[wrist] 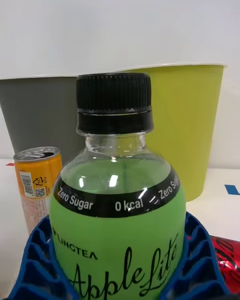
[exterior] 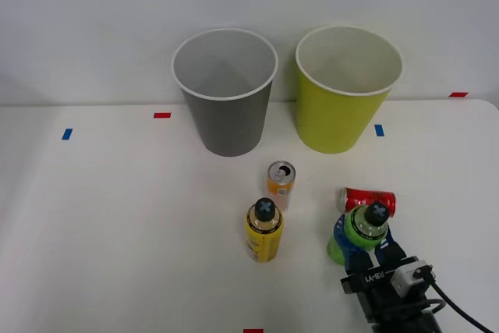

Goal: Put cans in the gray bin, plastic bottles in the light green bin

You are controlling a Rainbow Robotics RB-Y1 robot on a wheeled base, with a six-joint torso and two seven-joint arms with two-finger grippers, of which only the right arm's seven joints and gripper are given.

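Note:
My right gripper [exterior: 360, 242] is shut on the bright green plastic bottle [exterior: 363, 227] [wrist: 117, 220], which stands upright with its black cap up. A blue ribbed finger [wrist: 40, 260] presses each side of it. The red can [exterior: 369, 200] [wrist: 226, 260] lies on its side just behind this bottle. The orange-yellow can [exterior: 281, 183] [wrist: 37, 190] stands upright further left. The yellow bottle [exterior: 264, 230] stands in front of that can. At the back are the gray bin [exterior: 226, 107] [wrist: 40, 115] on the left and the light green bin [exterior: 343, 107] [wrist: 185, 130] on the right, both upright and open.
The white table [exterior: 117, 232] carries small tape marks: blue [exterior: 67, 134], red [exterior: 162, 115], blue [exterior: 379, 130], red [exterior: 458, 94] and red [exterior: 253, 331] at the front edge. A pale wall rises behind the bins. The left half of the table is bare.

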